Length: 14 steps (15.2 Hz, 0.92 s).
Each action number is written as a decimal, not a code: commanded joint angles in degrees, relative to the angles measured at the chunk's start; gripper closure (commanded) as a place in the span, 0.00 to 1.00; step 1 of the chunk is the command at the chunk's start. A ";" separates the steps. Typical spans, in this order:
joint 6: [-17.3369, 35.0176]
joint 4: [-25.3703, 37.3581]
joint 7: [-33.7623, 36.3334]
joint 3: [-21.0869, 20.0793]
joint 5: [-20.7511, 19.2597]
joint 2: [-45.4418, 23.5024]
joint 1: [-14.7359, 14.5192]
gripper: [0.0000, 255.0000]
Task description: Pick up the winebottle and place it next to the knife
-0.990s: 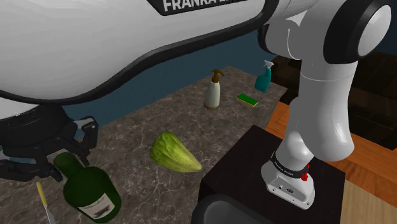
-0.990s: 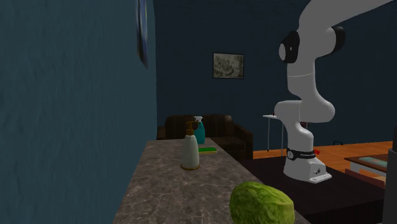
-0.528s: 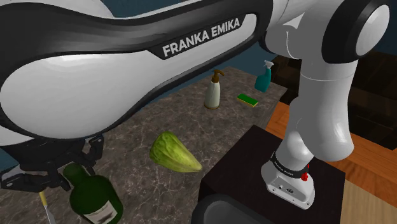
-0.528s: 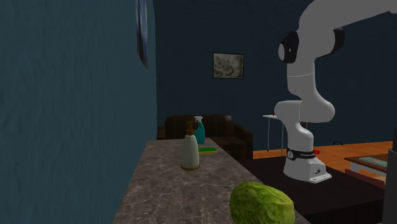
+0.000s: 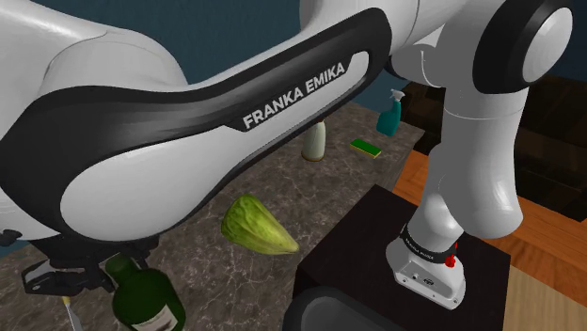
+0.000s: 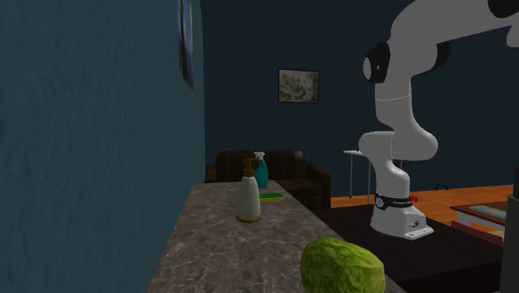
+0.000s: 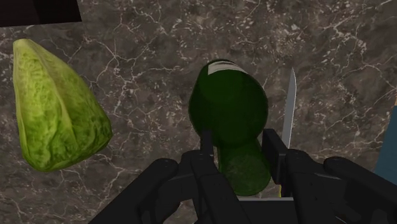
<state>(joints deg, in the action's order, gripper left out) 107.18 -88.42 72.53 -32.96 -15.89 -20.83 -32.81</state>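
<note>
Your claw (image 7: 240,145) is closed on the neck of the bottle (image 7: 228,102), with one black finger pressed to each side of it. The dark green bottle hangs or stands upright directly under the hand. The knife (image 7: 289,108) lies on the counter (image 7: 140,38) just beside it, its blade running along the bottle's body with a thin strip of marble between them. The lettuce (image 7: 57,105) sits on the bottle's other side, well apart.

I judge this to be the placing step, with the bottle already where it belongs. I cannot tell whether its base touches the counter. Your next move is likely a slow, straight descent until it does. Then open the claw and lift clear without knocking the neck toward the blade.

The wrist view gives you the gap between blade and bottle. The shoulder view gives you the side-on look, with the bottle at 7 o'clock under the arm (image 5: 235,141), its pale label facing out. The lettuce is near the centre there. Farther along the counter, toward 1 o'clock, stand a dispenser (image 5: 314,141), a sponge (image 5: 367,148) and a spray bottle (image 5: 389,113). The second exterior view looks along the counter from the lettuce end, with the arm's base on its stand (image 6: 432,250) at 3 o'clock.
</note>
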 commanded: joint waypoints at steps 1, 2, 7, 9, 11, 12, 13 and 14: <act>0.11 -0.06 0.02 0.00 -0.02 0.00 0.00 1.00; 0.11 -0.06 0.02 0.00 -0.02 0.00 0.00 1.00; 0.11 -0.07 0.01 0.00 -0.01 0.01 0.01 0.00; 0.11 -0.07 0.01 0.00 -0.01 0.01 0.01 0.00; -1.66 1.47 -0.18 -0.14 0.23 0.29 -0.15 0.00; -3.46 3.12 -0.36 -0.27 0.43 0.50 -0.33 0.00; -5.31 4.89 -0.52 -0.39 0.56 0.62 -0.57 0.00; -6.81 6.38 -0.63 -0.47 0.62 0.65 -0.78 0.00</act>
<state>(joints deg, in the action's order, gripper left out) 102.18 -83.49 72.10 -33.29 -15.51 -20.52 -33.47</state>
